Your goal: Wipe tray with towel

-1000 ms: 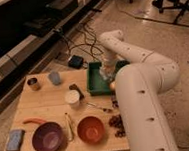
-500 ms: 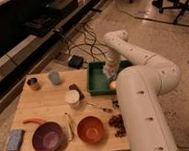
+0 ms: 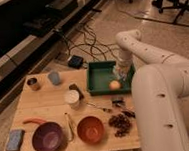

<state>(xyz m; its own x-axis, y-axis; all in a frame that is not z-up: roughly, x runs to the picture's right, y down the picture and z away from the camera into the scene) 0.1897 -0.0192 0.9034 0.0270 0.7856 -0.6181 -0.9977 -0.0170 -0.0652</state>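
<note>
The dark green tray (image 3: 100,83) sits at the table's far right, with an orange ball (image 3: 114,84) lying in its right half. My gripper (image 3: 120,73) reaches down from the white arm into the tray's right side, just above the ball. It is shut on a pale bunch of cloth, the towel (image 3: 118,70), which rests against the tray's floor. Most of the towel is hidden by the gripper.
On the wooden table (image 3: 46,107) stand a purple bowl (image 3: 46,137), an orange bowl (image 3: 90,129), a white cup (image 3: 72,97), a metal can (image 3: 33,84) and a blue-grey cup (image 3: 53,77). A blue block (image 3: 15,139) lies front left. Cables cross the floor behind.
The gripper has slid to the right across the tray, from its middle toward the right rim, with the towel under it. Nothing else moved.
</note>
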